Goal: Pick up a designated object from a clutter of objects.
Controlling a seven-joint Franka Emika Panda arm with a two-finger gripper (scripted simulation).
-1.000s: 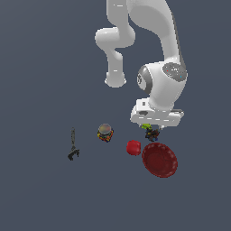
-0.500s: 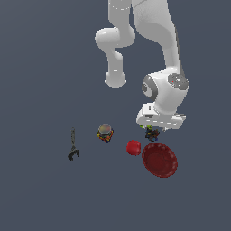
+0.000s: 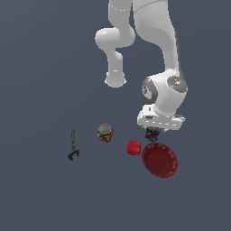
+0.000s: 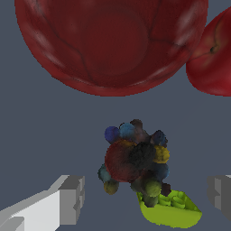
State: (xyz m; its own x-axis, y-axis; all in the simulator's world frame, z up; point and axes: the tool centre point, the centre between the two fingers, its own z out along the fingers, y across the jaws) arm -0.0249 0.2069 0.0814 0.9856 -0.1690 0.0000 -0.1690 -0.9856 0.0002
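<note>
The hand (image 4: 144, 194) has come down over the small dark lumpy object with red and yellow specks (image 4: 135, 160), fingers spread wide either side and holding nothing, so a grasp looks close. That object sits just beside the dark red ridged bowl (image 3: 159, 159), touching a lime-green piece (image 4: 171, 210), with bare surface around it.

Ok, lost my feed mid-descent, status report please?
Gripper open, low over the clutter. Dark speckled lump between the fingers, ungrasped. Lime-green piece tight beside it; red bowl close ahead.
</note>
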